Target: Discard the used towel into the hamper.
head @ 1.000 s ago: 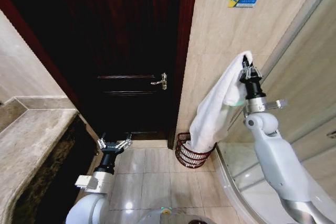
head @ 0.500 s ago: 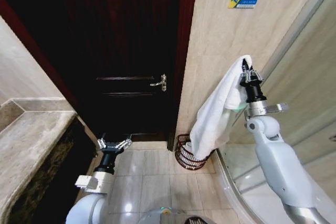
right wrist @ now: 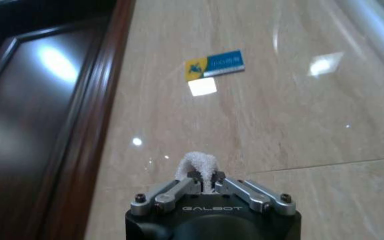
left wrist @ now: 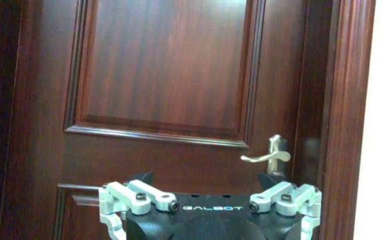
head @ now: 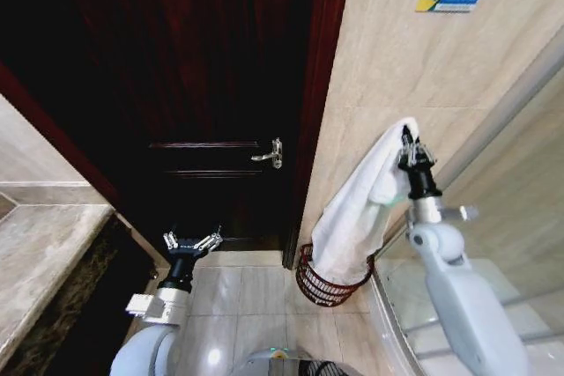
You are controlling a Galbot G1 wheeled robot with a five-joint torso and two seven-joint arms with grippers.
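Towel [head: 357,217] is hanging from the right gripper [head: 407,149], draping down the tiled wall [head: 388,68] with its bottom end dipping inside the hamper [head: 330,279] rim. Hamper is sitting on the floor [head: 238,292] in the corner between the door frame [head: 322,85] and the shower glass [head: 520,182].

Left to right: counter [head: 44,253] is running along the left edge. Left gripper [head: 191,241] is idling low in front of the door [head: 203,85], fingers spread apart, holding nothing; in the left wrist view it [left wrist: 210,200] is facing the door panel and the handle [left wrist: 269,156]. Right gripper is pointing up, high beside the wall, jaws clamped together on a pinch of towel; in the right wrist view a tuft of towel [right wrist: 200,165] is poking out between the fingers [right wrist: 172,192].

Risks, as a judgement:
- Most of the cloth is hanging above and to the wall side of the hamper, so if released now the upper part is likely flopping over the rim or onto the floor rather than folding inside.
- Hamper looks light and narrow at the base; dragging towel weight against its rim could tip it.
- Terry loops could snag on the fingers, so the towel might be clinging after opening.
- Arm is working close to the shower glass and wall, so lowering could clip either.
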